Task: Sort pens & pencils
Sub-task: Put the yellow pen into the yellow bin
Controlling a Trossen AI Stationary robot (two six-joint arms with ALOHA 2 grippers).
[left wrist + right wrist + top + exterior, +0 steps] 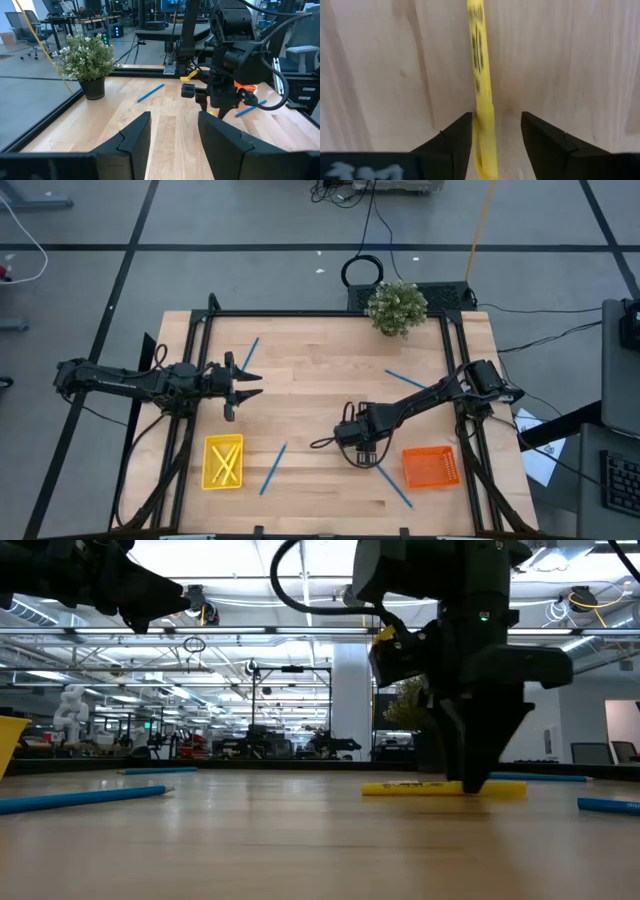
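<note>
The right pincer [366, 457] is reaching down to the tabletop [320, 360] just beside the orange basket [431, 467], on the side facing the yellow basket [223, 462]. Its fingers [451, 141] are standing spread, straddling a yellow pen [481, 80] that is lying flat on the wood between them; the pen is sitting close against one finger with a gap to the other, so they are not yet gripping it. In the low view the same pen [440, 789] is lying on the tabletop with the pincer tips coming down over it.

More yellow pens [226, 464] are lying inside the yellow basket, well away from the orange basket. Blue pencils are lying scattered on the wood: one [392, 484] touching or nearly touching the orange basket's near corner, one [273, 468] between the two baskets and nearer the yellow one, one [406, 379] farther back from the orange basket toward the potted plant [397, 306], and one [248, 354] far across the tabletop.

The left pincer [246, 384] is hovering well apart from the orange basket, beyond the yellow basket, its fingers [226, 140] spread with nothing between them.
</note>
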